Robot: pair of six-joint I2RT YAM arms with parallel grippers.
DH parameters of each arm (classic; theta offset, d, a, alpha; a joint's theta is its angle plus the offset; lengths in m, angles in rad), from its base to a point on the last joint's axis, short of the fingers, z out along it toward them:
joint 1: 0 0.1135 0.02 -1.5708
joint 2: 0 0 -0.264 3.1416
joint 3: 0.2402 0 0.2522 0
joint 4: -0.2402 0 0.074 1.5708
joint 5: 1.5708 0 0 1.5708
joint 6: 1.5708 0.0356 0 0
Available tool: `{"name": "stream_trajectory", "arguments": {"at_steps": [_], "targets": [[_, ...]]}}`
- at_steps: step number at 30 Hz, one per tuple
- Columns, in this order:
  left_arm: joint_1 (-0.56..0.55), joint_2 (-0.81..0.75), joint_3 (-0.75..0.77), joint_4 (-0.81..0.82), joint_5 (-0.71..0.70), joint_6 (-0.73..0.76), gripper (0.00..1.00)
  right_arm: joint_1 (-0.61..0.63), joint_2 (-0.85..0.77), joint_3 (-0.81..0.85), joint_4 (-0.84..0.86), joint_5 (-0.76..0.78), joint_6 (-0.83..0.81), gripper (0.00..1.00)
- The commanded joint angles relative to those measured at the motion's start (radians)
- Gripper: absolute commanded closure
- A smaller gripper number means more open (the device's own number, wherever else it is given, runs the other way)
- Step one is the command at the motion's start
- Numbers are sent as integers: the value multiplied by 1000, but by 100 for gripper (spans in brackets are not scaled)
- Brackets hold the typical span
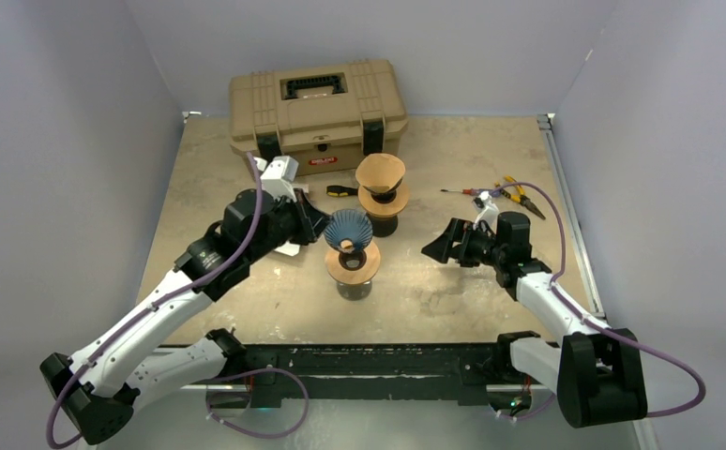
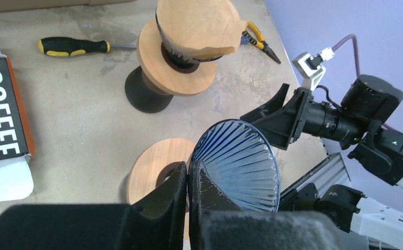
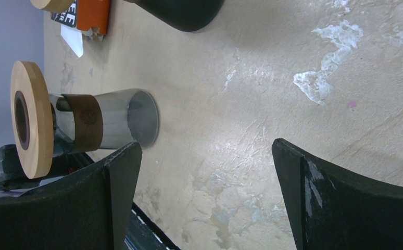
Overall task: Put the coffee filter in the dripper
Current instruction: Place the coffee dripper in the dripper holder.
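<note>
1. Left gripper [image 2: 189, 169]: clamped on the rim of the blue ribbed cone [image 2: 238, 161], lower centre. I read the pinch only in the left wrist view.
2. Right gripper [image 3: 205, 148]: jaws wide, holding nothing.
3. Brown paper filter [image 1: 381, 172]: in the far dripper [image 1: 383, 200], centre of the top view.

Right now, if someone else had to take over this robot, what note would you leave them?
Left gripper: shut on the rim of the blue cone, holding it above the wooden ring on the glass jug.
Right gripper: open, empty, beside that jug.
Done: the far stand already carries a brown paper filter.
Left: no filter shows in the blue cone; it needs seating on the ring and a filter, probably from the coffee box.
</note>
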Motion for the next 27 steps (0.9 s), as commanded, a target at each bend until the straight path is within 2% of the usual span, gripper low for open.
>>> {"name": "stream_trajectory", "arguments": {"at_steps": [1,10,27], "targets": [[6,-10,-41,59,37,-21,100,-6,-14,42,-1,20,-23,1],[9,-26,-123,158,102,-55,100,-6,-21,43,-10,32,-23,1],[8,-18,-182,207,87,-56,100,-6,-24,42,-17,37,-22,1]]}}
